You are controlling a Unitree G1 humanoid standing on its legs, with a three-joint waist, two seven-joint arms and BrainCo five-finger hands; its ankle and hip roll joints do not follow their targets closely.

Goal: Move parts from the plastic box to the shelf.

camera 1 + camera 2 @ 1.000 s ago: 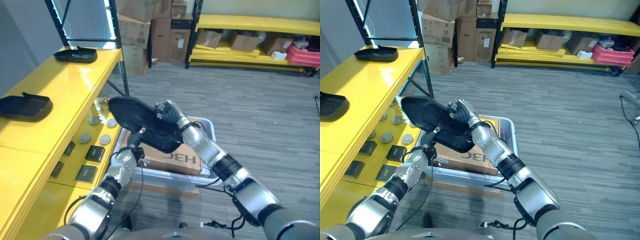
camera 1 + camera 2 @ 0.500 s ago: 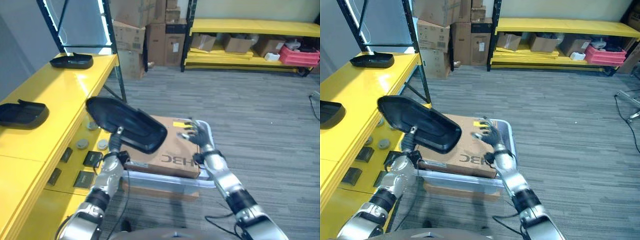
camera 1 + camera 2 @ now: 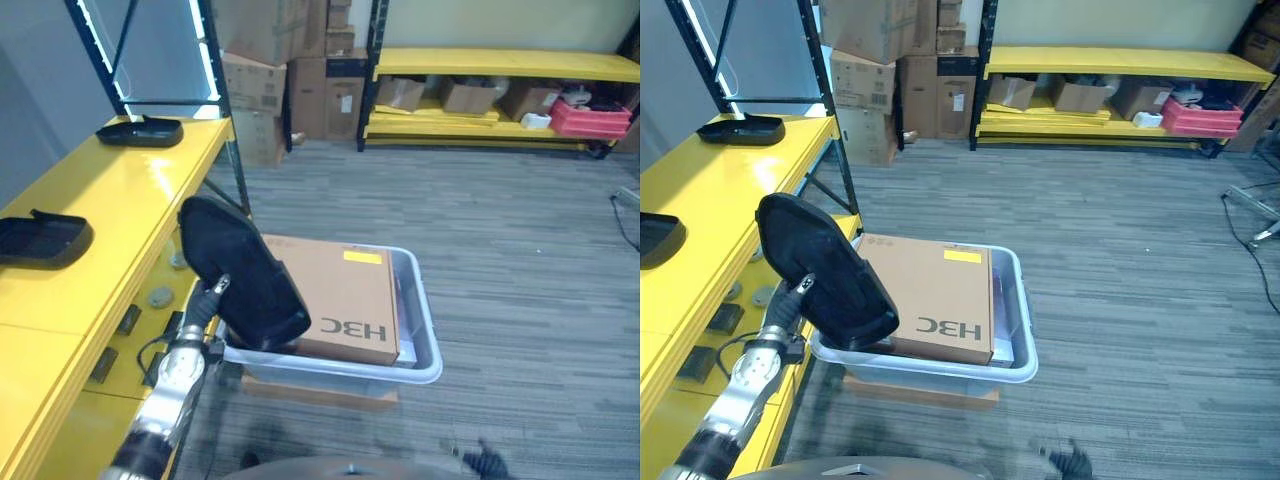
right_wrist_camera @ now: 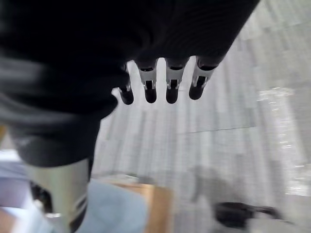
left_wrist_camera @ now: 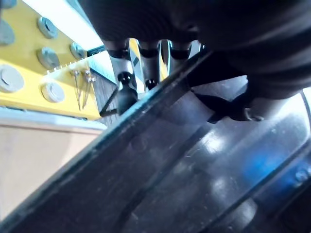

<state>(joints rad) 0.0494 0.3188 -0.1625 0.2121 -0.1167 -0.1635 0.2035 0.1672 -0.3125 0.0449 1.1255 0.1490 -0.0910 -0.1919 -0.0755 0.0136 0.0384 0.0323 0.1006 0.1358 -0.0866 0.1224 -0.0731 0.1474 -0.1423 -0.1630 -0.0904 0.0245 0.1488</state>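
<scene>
Part: a big black plastic part (image 3: 243, 275) is up in the air, between the yellow shelf (image 3: 110, 210) and the plastic box (image 3: 420, 340), tipped on its edge over the box's near left corner.
Left robot hand: the left robot hand (image 3: 207, 297) is under the part, near its lower edge. In the left wrist view its fingers (image 5: 138, 58) curl over the part's rim, so it has a hold of it.
Right robot hand: the right robot hand (image 4: 160, 80) hangs down over the floor, fingers loose and straight, nothing in it.
How it will handle: the part looks stiff, smooth and hollow, so likely light but a bit slippery. It is wide, and one hand on the rim may let it swing. A hold near the middle of the rim looks safest.
Box: a brown cardboard box (image 3: 335, 295) lies flat inside the plastic box.
Shelf: glossy yellow top, with two more black parts, one (image 3: 45, 240) by the back edge and one (image 3: 140, 132) at the far end. There is bare room between them.
Room: grey striped floor (image 3: 500, 230), brown boxes (image 3: 270, 70) stacked at the back, another yellow rack (image 3: 500, 65) by the wall.
</scene>
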